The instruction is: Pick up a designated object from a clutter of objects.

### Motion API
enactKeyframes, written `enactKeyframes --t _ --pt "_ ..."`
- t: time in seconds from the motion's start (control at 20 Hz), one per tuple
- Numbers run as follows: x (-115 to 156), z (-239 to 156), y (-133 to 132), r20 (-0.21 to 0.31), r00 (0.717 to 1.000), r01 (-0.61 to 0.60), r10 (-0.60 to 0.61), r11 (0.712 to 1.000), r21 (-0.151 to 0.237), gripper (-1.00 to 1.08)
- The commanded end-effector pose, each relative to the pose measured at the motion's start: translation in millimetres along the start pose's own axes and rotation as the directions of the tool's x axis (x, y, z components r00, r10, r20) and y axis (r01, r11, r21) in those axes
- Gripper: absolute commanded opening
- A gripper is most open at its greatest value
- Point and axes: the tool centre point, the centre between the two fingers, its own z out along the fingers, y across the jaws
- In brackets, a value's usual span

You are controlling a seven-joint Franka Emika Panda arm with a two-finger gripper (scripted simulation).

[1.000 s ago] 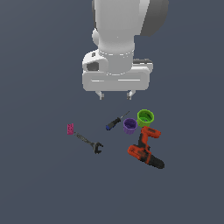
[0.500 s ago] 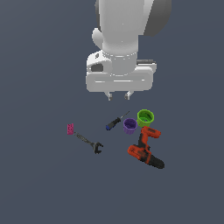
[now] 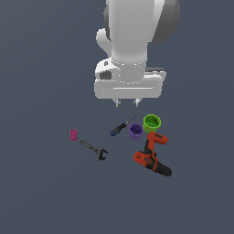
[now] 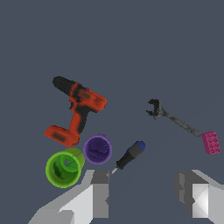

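While your gripper [image 4: 144,192] hangs with jaws wide and empty, the green cup [image 4: 64,168] sits upright beside the purple cup [image 4: 97,149], seemingly just outside one finger [image 4: 99,194], not between them.

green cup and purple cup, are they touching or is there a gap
Cannot tell. In both views the green cup and the purple cup sit rim to rim with no background visible between them, but neither view plainly shows contact.
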Motion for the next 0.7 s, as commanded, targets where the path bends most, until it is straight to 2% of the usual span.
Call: enactKeyframes --t 0.0,0.35,0.65 --pt "-2 8 -6 0.001 1.0 -0.022 0.022 1.0 0.004 0.28" --pt "-14 43 -30 0.007 0.992 -0.122 0.122 0.992 0.019 0.28" --pt "-32 82 -56 0.018 0.971 -0.24 0.239 0.97 0.032 0.28"
